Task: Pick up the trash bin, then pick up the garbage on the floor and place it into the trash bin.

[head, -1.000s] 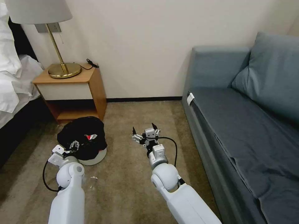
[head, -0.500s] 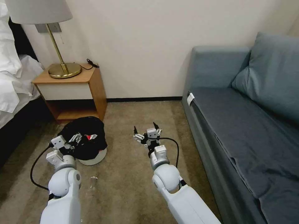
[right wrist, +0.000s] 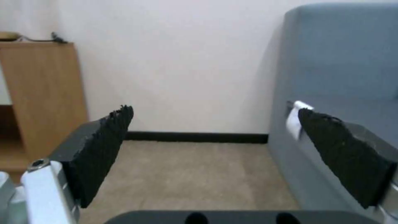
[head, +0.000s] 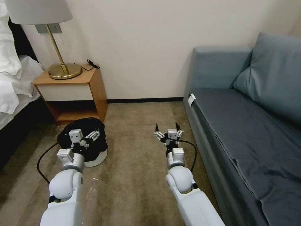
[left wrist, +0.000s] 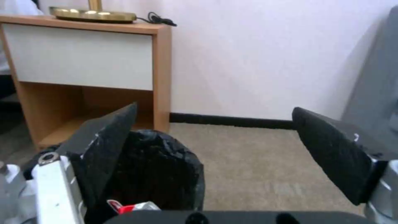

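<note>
Left arm: the white left arm reached forward and low from the near left, its wrist bent over the near side of the bin, a black cable looping off to its left.
Left gripper: the left gripper (head: 89, 137) hovered at the near rim of the bin with its black-padded fingers (left wrist: 331, 149) spread wide and nothing between them; in the left wrist view one finger stood in front of the black bag and the other over bare carpet.
Right arm: the white right arm stretched straight ahead over the beige carpet (head: 134, 175), just beside the grey-blue sofa (head: 244, 125).
Right gripper: the right gripper (head: 168, 127) was held above the floor, fingers (right wrist: 104, 149) wide apart and empty, pointing toward the wall.
Trash bin: the small round trash bin lined with a crinkly black plastic bag (head: 94, 147) stood on the carpet in front of the wooden nightstand (head: 75, 94), its white base showing at the bottom.
Bin contents: a red-and-white packet (left wrist: 132, 207) lay at the bag's mouth, close under the left gripper.
Floor litter: a faint clear piece (head: 93, 183) lay on the carpet beside the left forearm, possibly a plastic bottle, too dim to be sure.
</note>
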